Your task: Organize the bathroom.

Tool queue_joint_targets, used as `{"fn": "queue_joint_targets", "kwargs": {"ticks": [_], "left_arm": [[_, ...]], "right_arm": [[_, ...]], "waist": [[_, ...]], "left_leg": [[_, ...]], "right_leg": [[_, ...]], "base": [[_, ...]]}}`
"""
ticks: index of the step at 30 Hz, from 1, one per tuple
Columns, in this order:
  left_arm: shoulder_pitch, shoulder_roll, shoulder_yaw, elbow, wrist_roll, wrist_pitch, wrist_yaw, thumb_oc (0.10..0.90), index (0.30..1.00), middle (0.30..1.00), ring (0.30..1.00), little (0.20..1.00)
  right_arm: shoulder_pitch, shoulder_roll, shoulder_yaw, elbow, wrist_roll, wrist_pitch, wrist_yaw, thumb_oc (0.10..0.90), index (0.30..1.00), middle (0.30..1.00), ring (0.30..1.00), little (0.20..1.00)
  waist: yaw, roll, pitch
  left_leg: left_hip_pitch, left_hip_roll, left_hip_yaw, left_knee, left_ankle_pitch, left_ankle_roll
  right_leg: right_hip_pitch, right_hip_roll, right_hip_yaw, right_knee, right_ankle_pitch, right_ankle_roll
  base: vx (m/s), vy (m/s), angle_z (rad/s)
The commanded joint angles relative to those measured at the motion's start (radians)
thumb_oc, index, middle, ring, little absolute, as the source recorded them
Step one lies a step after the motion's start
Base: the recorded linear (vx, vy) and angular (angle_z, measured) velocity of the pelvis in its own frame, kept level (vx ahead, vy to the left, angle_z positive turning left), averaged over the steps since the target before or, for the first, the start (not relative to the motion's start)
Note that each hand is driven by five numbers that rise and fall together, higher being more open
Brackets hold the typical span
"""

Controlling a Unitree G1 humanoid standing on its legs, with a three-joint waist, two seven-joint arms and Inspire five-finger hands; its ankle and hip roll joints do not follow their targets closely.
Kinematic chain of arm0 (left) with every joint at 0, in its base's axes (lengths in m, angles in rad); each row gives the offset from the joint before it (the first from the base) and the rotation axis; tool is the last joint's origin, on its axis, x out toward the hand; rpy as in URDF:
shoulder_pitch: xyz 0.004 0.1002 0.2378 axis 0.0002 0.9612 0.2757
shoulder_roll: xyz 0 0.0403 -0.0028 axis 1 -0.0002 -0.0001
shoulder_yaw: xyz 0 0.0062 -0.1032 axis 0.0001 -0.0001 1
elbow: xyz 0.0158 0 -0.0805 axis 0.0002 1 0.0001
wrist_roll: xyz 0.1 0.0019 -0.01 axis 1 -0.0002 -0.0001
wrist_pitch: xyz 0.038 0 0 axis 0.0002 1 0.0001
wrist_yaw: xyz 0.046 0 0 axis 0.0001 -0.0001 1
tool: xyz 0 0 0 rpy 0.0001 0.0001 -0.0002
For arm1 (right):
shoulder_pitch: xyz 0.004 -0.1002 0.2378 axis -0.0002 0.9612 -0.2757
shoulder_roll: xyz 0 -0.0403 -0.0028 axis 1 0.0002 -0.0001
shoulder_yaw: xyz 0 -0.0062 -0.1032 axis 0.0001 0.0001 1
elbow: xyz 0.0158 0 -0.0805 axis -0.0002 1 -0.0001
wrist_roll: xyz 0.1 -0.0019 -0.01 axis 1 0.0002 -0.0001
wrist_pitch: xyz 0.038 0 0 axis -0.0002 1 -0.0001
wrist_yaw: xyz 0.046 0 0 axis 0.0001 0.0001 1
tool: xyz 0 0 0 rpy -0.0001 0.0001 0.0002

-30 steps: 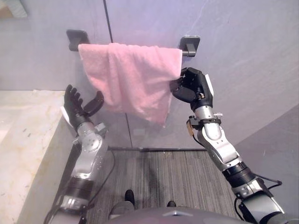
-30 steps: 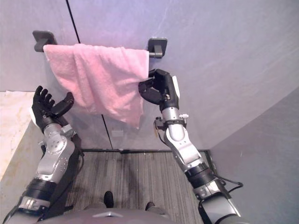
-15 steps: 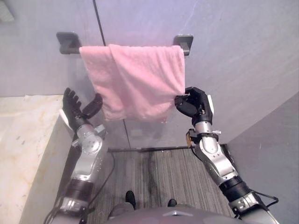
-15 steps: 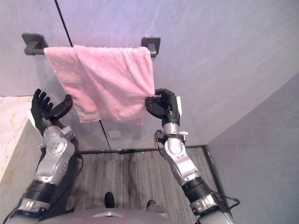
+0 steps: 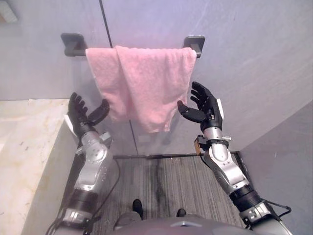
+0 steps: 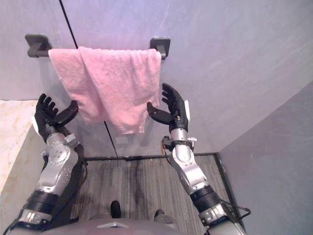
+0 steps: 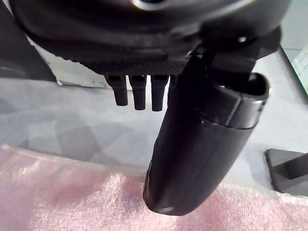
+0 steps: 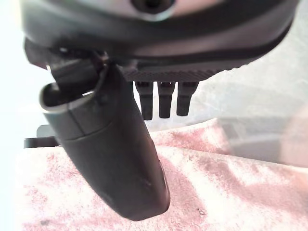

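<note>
Towel (image 5: pixel 142 88) hangs over the rail (image 5: pixel 73 51); left hand (image 5: pixel 80 111) and right hand (image 5: pixel 203 104) raised beside it, fingers spread, empty.

Dark towel bar (image 5: pixel 132 49) on grey wall, pink towel (image 5: pixel 142 83) draped over it, unevenly hanging

A grey wall (image 5: pixel 254 44) fills the top of the frame. A pale stone counter (image 5: pixel 24 147) sits at the left. A striped grey floor (image 5: pixel 166 186) lies at the bottom.

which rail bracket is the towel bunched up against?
The right bracket: the pink towel reaches right up to it. The left bracket has a short bare stretch of rail beside it.
</note>
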Motion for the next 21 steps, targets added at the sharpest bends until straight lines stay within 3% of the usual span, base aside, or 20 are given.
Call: {"fn": "queue_joint_targets", "kwargs": {"ticks": [1,10,11,12,13,14,15,17,18,21], "left_arm": [[-0.084,0.065,-0.031,-0.054,0.08,-0.069,-0.117,0.8,0.9,0.9,0.9,0.9],[-0.125,0.123,-0.026,-0.022,0.121,-0.082,-0.158,0.8,0.9,0.9,0.9,0.9],[-0.133,0.132,-0.023,-0.017,0.125,-0.084,-0.163,0.762,0.844,0.844,0.844,0.844],[-0.133,0.132,-0.023,-0.017,0.125,-0.084,-0.163,0.762,0.844,0.844,0.844,0.844],[-0.139,0.14,-0.022,-0.012,0.132,-0.084,-0.164,0.715,0.773,0.773,0.773,0.773],[-0.154,0.157,-0.018,-0.002,0.141,-0.083,-0.164,0.588,0.582,0.582,0.582,0.582],[-0.155,0.157,-0.018,-0.001,0.142,-0.083,-0.164,0.588,0.582,0.582,0.582,0.582],[-0.17,0.176,-0.013,0.011,0.154,-0.081,-0.161,0.431,0.347,0.347,0.347,0.347],[-0.175,0.183,-0.012,0.016,0.16,-0.082,-0.156,0.4,0.3,0.3,0.3,0.3],[-0.187,0.202,-0.004,0.033,0.155,-0.092,-0.166,0.4,0.3,0.3,0.3,0.3]], "right_arm": [[-0.107,-0.024,-0.03,-0.07,-0.026,-0.143,0.022,0.8,0.9,0.9,0.9,0.9],[-0.109,-0.03,-0.02,-0.054,-0.029,-0.149,0.053,0.8,0.9,0.9,0.9,0.9],[-0.109,-0.03,-0.018,-0.051,-0.028,-0.149,0.058,0.8,0.9,0.9,0.9,0.9],[-0.109,-0.03,-0.018,-0.051,-0.028,-0.149,0.058,0.8,0.9,0.9,0.9,0.9],[-0.108,-0.029,-0.013,-0.047,-0.028,-0.152,0.061,0.8,0.9,0.9,0.9,0.9],[-0.11,-0.03,-0.008,-0.046,-0.028,-0.147,0.066,0.8,0.9,0.9,0.9,0.9],[-0.11,-0.03,-0.008,-0.046,-0.027,-0.147,0.066,0.8,0.9,0.9,0.9,0.9],[-0.109,-0.032,-0.002,-0.042,-0.025,-0.148,0.074,0.8,0.9,0.9,0.9,0.9],[-0.109,-0.034,-0.001,-0.042,-0.024,-0.146,0.077,0.8,0.9,0.9,0.9,0.9],[-0.105,-0.033,0.007,-0.04,-0.024,-0.144,0.087,0.8,0.9,0.9,0.9,0.9]], "waist": [[0.012,0.031,-0.058],[-0.002,0.044,-0.063],[-0.005,0.045,-0.064],[-0.005,0.045,-0.064],[-0.006,0.047,-0.066],[-0.009,0.049,-0.069],[-0.009,0.049,-0.069],[-0.013,0.05,-0.071],[-0.014,0.051,-0.072],[-0.018,0.055,-0.075]], "left_leg": [[0.085,-0.04,0.06,-0.001,-0.117,0.046],[0.092,-0.041,0.068,-0.001,-0.117,0.047],[0.092,-0.042,0.069,-0.001,-0.116,0.047],[0.092,-0.042,0.069,-0.001,-0.116,0.047],[0.093,-0.042,0.069,-0.001,-0.116,0.046],[0.093,-0.043,0.07,-0.001,-0.115,0.047],[0.093,-0.043,0.071,-0.001,-0.115,0.047],[0.094,-0.043,0.073,-0.001,-0.115,0.046],[0.095,-0.043,0.073,-0.001,-0.115,0.046],[0.095,-0.044,0.074,-0.001,-0.116,0.047]], "right_leg": [[-0.064,0.028,-0.02,0.173,-0.09,0.048],[-0.068,0.028,-0.011,0.179,-0.086,0.053],[-0.069,0.028,-0.009,0.18,-0.085,0.054],[-0.069,0.028,-0.009,0.18,-0.085,0.054],[-0.069,0.028,-0.008,0.18,-0.085,0.054],[-0.07,0.029,-0.004,0.18,-0.086,0.054],[-0.07,0.029,-0.004,0.18,-0.086,0.054],[-0.069,0.029,-0.003,0.18,-0.086,0.055],[-0.069,0.029,-0.002,0.18,-0.087,0.055],[-0.072,0.029,0.002,0.183,-0.089,0.056]], "base": [[0.0,0.0,0.0],[0.0,0.004,-0.01],[0.01,0.015,-0.04],[0.02,0.018,-0.04],[0.0,0.0,0.0],[0.02,0.022,-0.04],[0.02,0.018,-0.05],[0.02,0.014,-0.1],[0.02,0.021,-0.08],[0.0,0.0,0.0]]}}
